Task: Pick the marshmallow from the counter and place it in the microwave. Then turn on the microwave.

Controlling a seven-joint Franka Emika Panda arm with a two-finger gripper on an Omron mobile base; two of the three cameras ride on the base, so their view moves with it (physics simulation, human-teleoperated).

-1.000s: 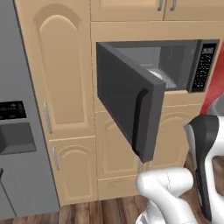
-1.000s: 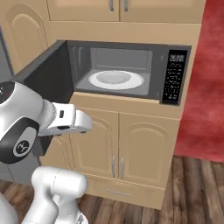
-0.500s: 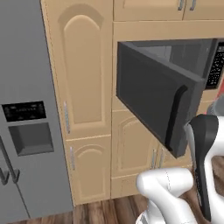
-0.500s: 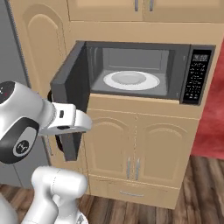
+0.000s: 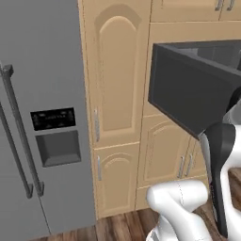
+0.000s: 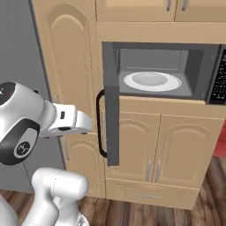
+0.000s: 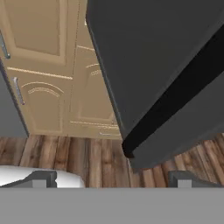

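Note:
The microwave (image 6: 154, 59) is built into the tan cabinets, and its dark door (image 6: 111, 128) is swung wide open to the left. A white round plate (image 6: 152, 80) lies inside, and the black button panel (image 6: 219, 81) is on its right. The same door (image 5: 193, 94) juts out at the upper right of the left base view. In the hand view my gripper (image 7: 113, 180) is open and empty. It points down past the door (image 7: 153, 57) and its black handle (image 7: 175, 100), close in front of them. The marshmallow and the counter are out of view.
A grey fridge (image 5: 42, 117) with a dispenser panel stands on the left, next to a tall tan cabinet (image 5: 115, 94). Lower cabinet doors (image 6: 167, 150) sit under the microwave. Wooden floor (image 7: 65, 153) lies below. The open door sticks out into the room.
The whole picture has shifted, so the base has moved. The microwave has slid to the right in both base views and more of the fridge has come into view. The gripper stays open.

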